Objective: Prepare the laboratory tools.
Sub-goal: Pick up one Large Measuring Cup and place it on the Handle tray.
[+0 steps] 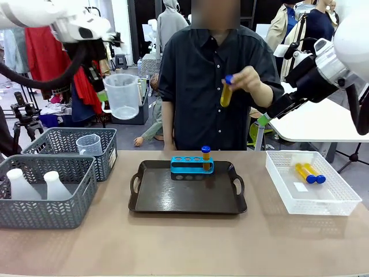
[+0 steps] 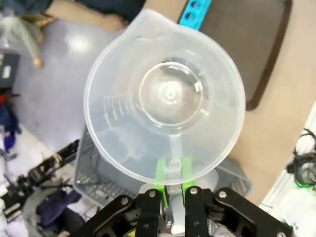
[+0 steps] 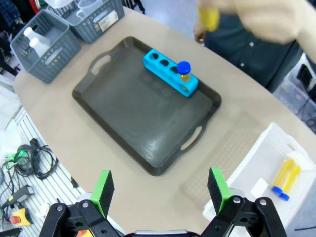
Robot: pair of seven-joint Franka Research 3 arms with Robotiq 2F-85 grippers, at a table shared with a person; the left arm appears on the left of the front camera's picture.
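Front view: the left gripper (image 1: 104, 96), upper left, is holding the beaker (image 1: 122, 95) aloft by its handle. The beaker is clear, graduated and empty. The step is probably carrying it to the tray (image 1: 138, 202). The next move likely calls for lowering it upright beside the rack (image 1: 192, 165).

Left wrist view: the jaws are clamping the handle, bottom centre.

Right wrist view: the right gripper (image 3: 160, 190), bottom centre, is gaping wide, holding nothing.

White glossy shells cover the left arm (image 1: 75, 26) and right arm (image 1: 346, 46), with black joints. A thick black cable (image 1: 43, 85) trails from the left arm toward eight o'clock. The left gripper (image 2: 173, 180) is black with silver screws and green pads. The person (image 1: 207, 98) wears a dark buttoned shirt.
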